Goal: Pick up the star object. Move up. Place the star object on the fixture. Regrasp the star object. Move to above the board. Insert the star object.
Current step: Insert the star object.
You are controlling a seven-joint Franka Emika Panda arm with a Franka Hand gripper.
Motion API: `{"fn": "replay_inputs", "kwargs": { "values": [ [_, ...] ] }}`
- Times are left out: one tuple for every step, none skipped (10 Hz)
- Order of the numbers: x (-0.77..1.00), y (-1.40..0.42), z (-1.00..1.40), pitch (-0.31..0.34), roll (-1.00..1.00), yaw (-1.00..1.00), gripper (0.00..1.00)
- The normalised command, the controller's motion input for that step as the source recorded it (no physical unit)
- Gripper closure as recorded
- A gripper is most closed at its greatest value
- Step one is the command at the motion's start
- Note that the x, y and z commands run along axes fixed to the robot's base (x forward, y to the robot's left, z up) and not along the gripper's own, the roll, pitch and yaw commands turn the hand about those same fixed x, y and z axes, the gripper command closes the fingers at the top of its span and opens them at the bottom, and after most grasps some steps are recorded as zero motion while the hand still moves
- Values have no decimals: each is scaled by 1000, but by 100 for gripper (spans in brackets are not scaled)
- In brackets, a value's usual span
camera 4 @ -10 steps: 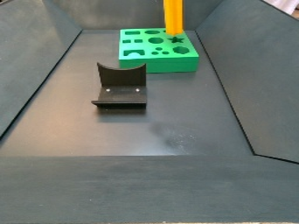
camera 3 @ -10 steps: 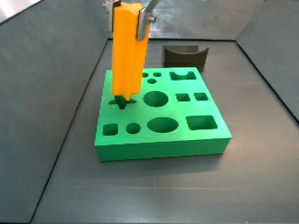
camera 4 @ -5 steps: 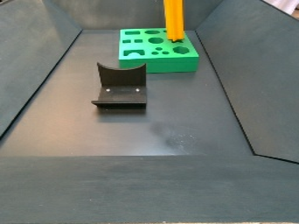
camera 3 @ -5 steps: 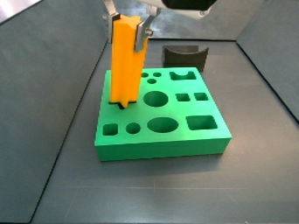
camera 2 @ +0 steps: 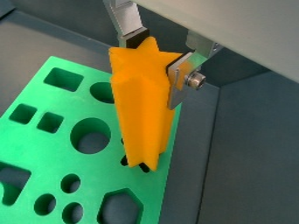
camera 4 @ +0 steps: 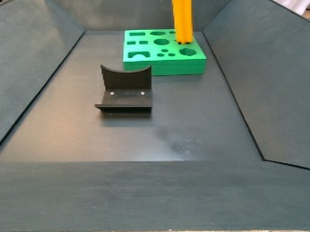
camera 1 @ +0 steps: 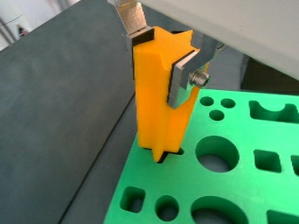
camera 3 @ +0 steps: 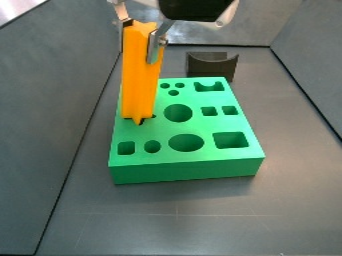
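Observation:
The orange-yellow star object (camera 1: 162, 96) stands upright, held near its top between my gripper's (camera 1: 162, 54) silver fingers. Its lower end is just over the star-shaped hole at one edge of the green board (camera 1: 233, 188). It shows the same way in a wrist view (camera 2: 142, 105) and in both side views (camera 3: 136, 70) (camera 4: 183, 20). The gripper (camera 3: 143, 22) is above the board's (camera 3: 181, 135) left edge. In a side view the board (camera 4: 164, 51) lies at the far end of the floor. The dark fixture (camera 4: 125, 88) stands empty.
The fixture (camera 3: 211, 65) stands just behind the board in a side view. Grey sloping walls (camera 4: 43, 72) enclose the dark floor (camera 4: 158, 136). The board carries several other holes: circles, squares, a hexagon.
The gripper has lowered with the star object; its lower end has come closer to the star hole of the board. The fixture and board have not moved.

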Motion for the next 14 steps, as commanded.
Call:
{"fn": "replay_inputs", "kwargs": {
  "values": [
    [0, 0, 0, -9, -16, -280, 100],
    [20, 0, -109, -64, -80, -160, 100],
    [120, 0, -74, -44, -63, -183, 100],
    [191, 0, -60, -13, -21, -163, 100],
    [169, 0, -40, 0, -9, -131, 100],
    [146, 0, -26, 0, 0, -111, 100],
    [111, 0, -54, 0, -6, -106, 100],
    [43, 0, -157, 0, 0, -117, 100],
    [0, 0, -220, 0, 0, -126, 100],
    [0, 63, -294, 0, 0, -77, 100],
    [0, 80, -220, 1, 7, -69, 100],
    [0, 23, -69, 0, 0, -63, 100],
    [0, 0, -417, -204, -114, -29, 100],
    [-9, 0, -497, -294, -184, -9, 100]
  ]
}}
